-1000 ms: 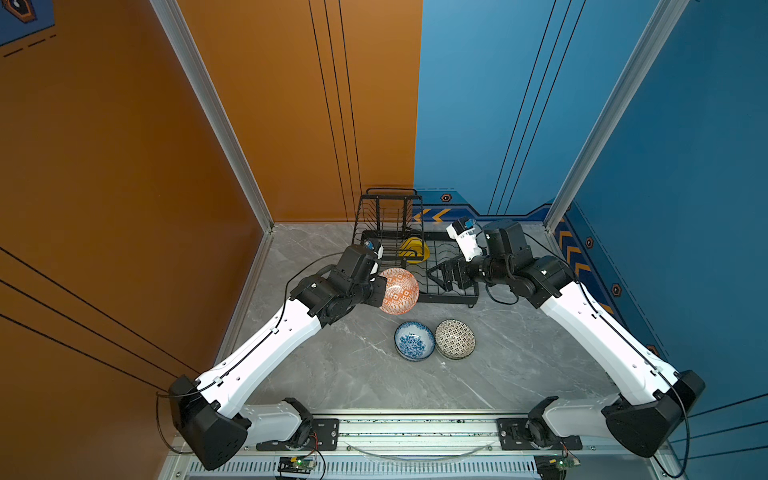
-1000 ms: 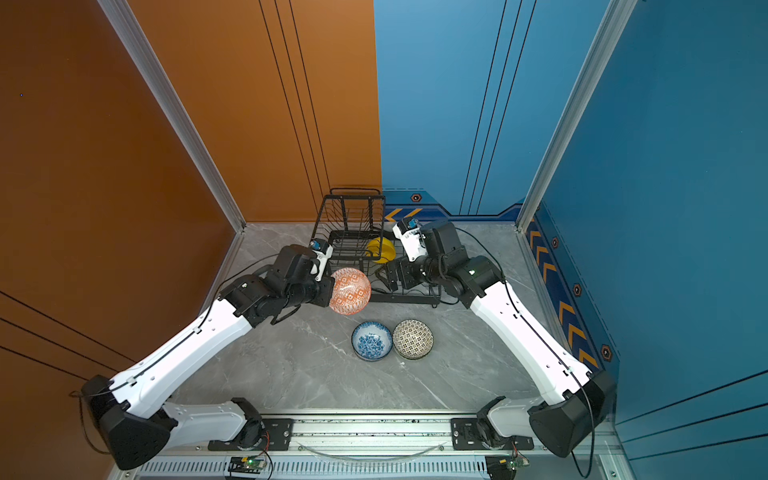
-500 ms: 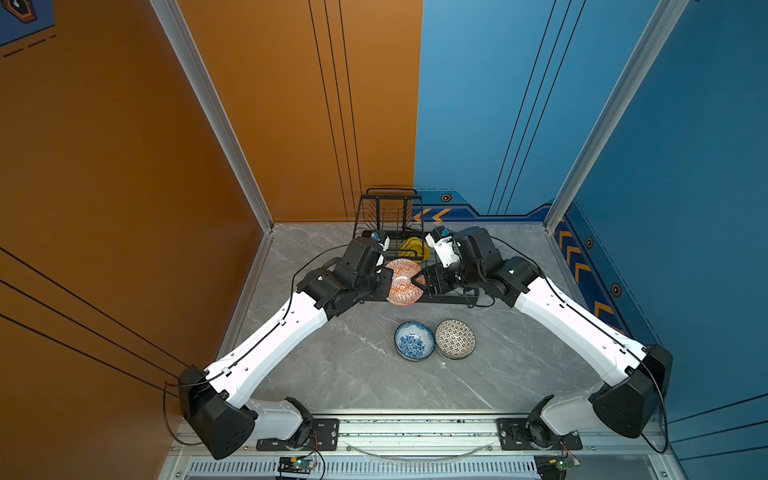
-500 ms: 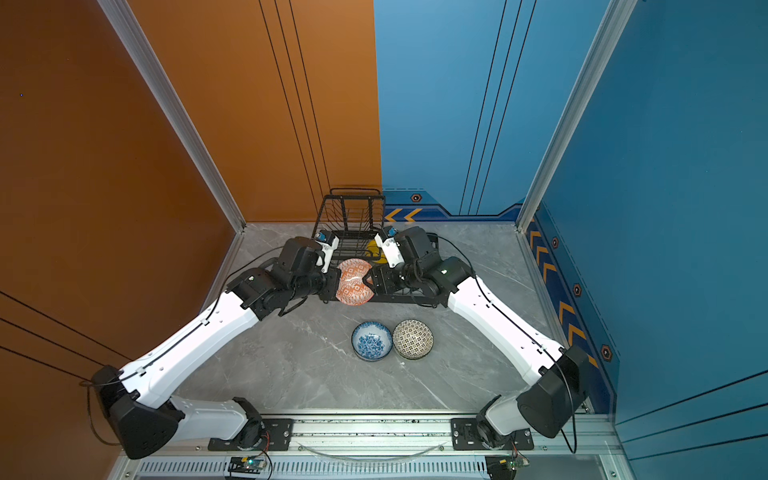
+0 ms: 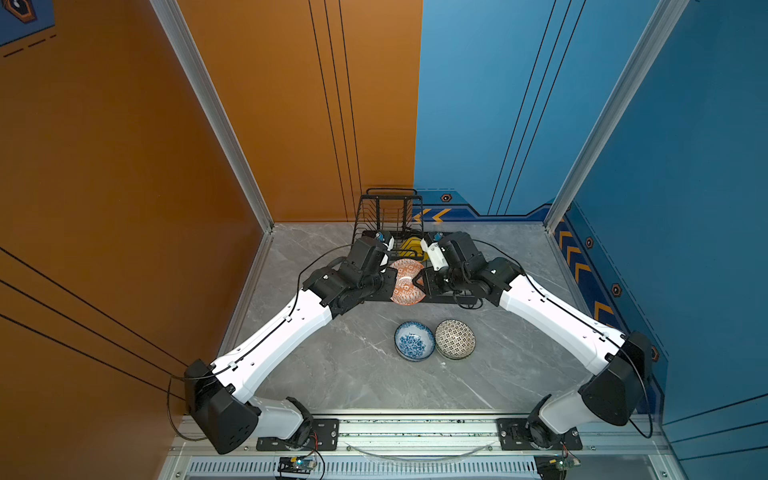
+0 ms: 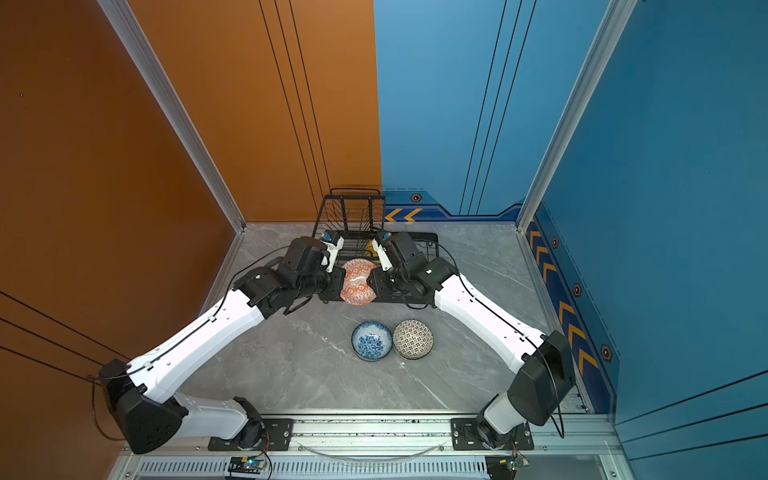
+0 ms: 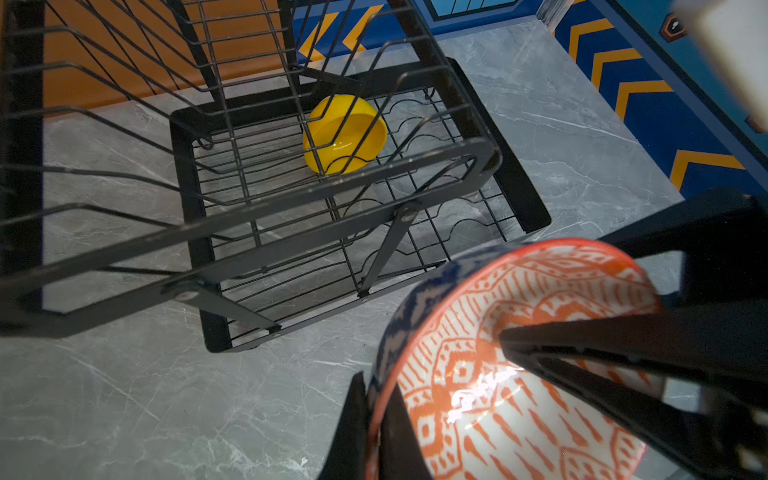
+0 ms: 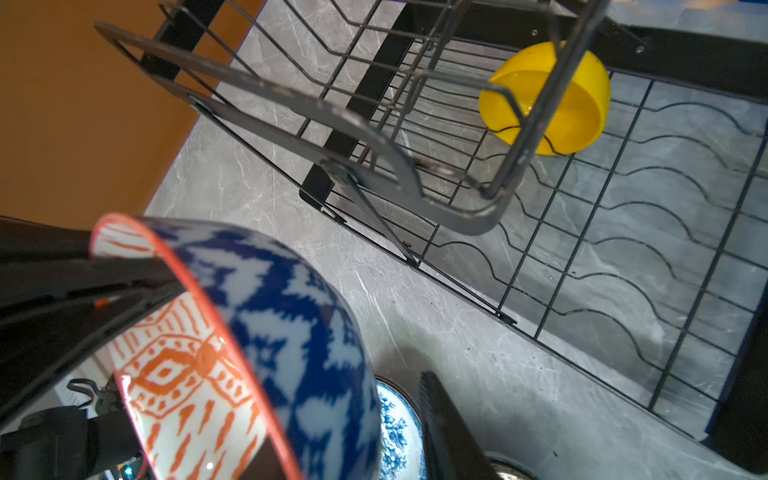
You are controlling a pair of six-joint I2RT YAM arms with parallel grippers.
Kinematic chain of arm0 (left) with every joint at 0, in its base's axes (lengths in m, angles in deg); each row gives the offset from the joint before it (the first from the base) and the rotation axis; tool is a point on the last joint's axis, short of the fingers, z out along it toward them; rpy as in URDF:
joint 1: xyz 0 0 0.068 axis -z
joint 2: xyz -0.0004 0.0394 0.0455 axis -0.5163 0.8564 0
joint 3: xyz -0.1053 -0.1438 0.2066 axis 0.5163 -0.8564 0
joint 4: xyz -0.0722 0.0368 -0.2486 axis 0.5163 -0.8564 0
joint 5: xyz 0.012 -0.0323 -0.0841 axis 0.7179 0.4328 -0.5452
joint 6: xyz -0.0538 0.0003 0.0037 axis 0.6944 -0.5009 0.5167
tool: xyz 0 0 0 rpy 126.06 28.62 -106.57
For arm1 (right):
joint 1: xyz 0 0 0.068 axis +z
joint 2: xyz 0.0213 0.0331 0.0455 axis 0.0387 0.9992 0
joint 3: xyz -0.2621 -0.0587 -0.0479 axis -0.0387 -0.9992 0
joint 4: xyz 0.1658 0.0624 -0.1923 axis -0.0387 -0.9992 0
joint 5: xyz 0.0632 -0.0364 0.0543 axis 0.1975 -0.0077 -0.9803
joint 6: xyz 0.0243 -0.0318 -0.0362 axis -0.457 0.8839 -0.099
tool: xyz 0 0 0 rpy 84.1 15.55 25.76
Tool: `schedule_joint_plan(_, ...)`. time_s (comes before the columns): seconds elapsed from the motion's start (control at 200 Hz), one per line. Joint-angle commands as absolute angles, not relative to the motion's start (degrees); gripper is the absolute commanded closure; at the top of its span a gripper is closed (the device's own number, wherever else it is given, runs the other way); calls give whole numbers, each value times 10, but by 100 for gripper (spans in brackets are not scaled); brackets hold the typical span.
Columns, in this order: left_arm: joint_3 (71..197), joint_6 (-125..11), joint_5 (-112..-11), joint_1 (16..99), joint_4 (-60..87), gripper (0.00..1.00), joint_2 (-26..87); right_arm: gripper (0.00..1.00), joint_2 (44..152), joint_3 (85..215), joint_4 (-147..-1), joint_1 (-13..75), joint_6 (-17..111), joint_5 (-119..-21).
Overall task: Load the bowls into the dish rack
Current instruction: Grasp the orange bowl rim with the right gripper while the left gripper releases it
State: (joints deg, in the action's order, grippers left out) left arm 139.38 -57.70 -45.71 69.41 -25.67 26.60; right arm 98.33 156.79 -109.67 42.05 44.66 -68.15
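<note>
Closest to me, two bowls wait on the grey table [image 5: 353, 374]. The blue flower bowl [image 5: 414, 341] and the black-and-white patterned bowl [image 5: 455, 338] sit open side up, side by side and touching. Neither is in the rack yet.

A little farther out, the orange-and-white bowl [image 5: 407, 282] hangs in the air just in front of the rack, tipped up on its edge, with an arm at each side. My left gripper [image 7: 374, 386] is pressed together on the bowl's rim, one finger inside and one outside. My right gripper [image 5: 420, 279] has come to the other side of the bowl. Its jaws sit on both sides of the bowl's wall, but in the right wrist view I see a gap beside the outer finger. So I think it is not pinching yet. It looks to me like a pass from one arm to the other.

Farthest away is the black wire dish rack [image 7: 185, 174]. The yellow bowl [image 7: 345, 133] leans on its side in the bottom part. That is the only bowl I see loaded.

So one bowl is done, one is on its way, and two wait. I see no other bowls.
</note>
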Motion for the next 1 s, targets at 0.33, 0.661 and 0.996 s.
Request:
schedule_joint_plan(0.33, 1394, -569, -475, 700, -224, 100, 264, 100, 983, 1584, -1099, 437, 443, -634)
schedule_joint_plan(0.661, 1391, -583, -473, 689, -257, 15, 242, 100, 958, 1570, -1103, 435, 482, -603)
schedule_joint_plan(0.996, 1377, -610, -477, 667, -284, 2, 226, 100, 906, 1520, -1105, 428, 608, -510)
